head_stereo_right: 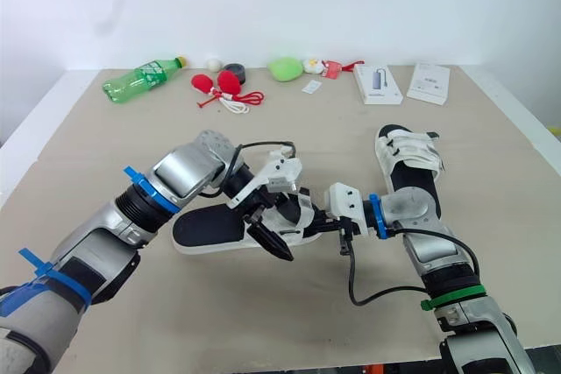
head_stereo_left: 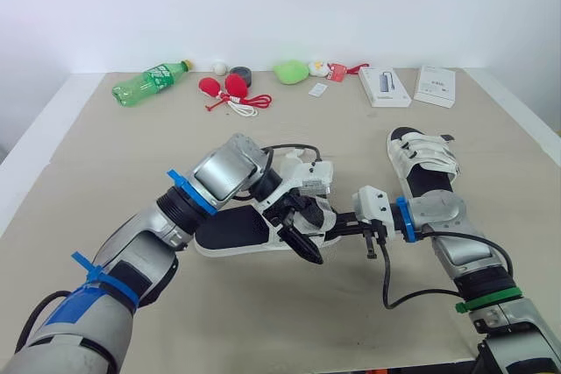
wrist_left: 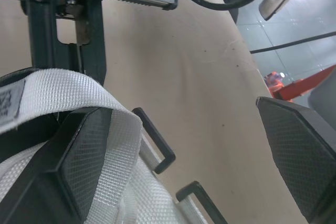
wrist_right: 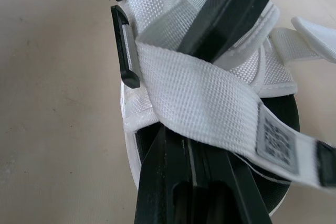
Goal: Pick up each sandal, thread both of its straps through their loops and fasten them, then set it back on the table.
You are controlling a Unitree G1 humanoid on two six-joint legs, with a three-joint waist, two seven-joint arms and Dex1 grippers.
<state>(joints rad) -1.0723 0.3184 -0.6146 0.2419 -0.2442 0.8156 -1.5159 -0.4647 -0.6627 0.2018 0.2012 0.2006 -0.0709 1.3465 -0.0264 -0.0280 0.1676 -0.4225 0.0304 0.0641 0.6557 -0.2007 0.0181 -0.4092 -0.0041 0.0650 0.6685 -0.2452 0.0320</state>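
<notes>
Two sandals lie on the tan surface (head_stereo_left: 263,317). One sandal (head_stereo_left: 230,229), white with a black footbed, sits flat near the middle, lying crosswise in front of the robot, and both hands meet over its strapped end. The second sandal (head_stereo_left: 426,162) lies well apart on the right, with two white straps across its footbed. The left hand (head_stereo_left: 301,227) comes down on the near sandal with its two black fingers spread wide. One pad (wrist_left: 86,156) rests against a white woven strap (wrist_right: 210,103), and the other finger (wrist_left: 299,156) hangs clear over bare surface. The right hand (head_stereo_left: 346,227) reaches in low from the right and meets the same strap; whether it has a grip there I cannot tell. The strap slants across the top of the sandal (a printed label (wrist_right: 275,137) is stitched near its free end). Two black rectangular loops (wrist_left: 157,145) stand side by side just beside it. One loop touches the strap's edge, though I cannot tell if the strap passes through it. Along the far edge lie one green bottle (head_stereo_left: 149,82) on its side, one white ball (head_stereo_left: 220,67), one grey roll of tape (head_stereo_left: 239,76), two red bulbs (head_stereo_left: 223,87) joined by a white cord, one green lump (head_stereo_left: 290,71), one small white card (head_stereo_left: 317,89) and two white boxes (head_stereo_left: 384,87).
</notes>
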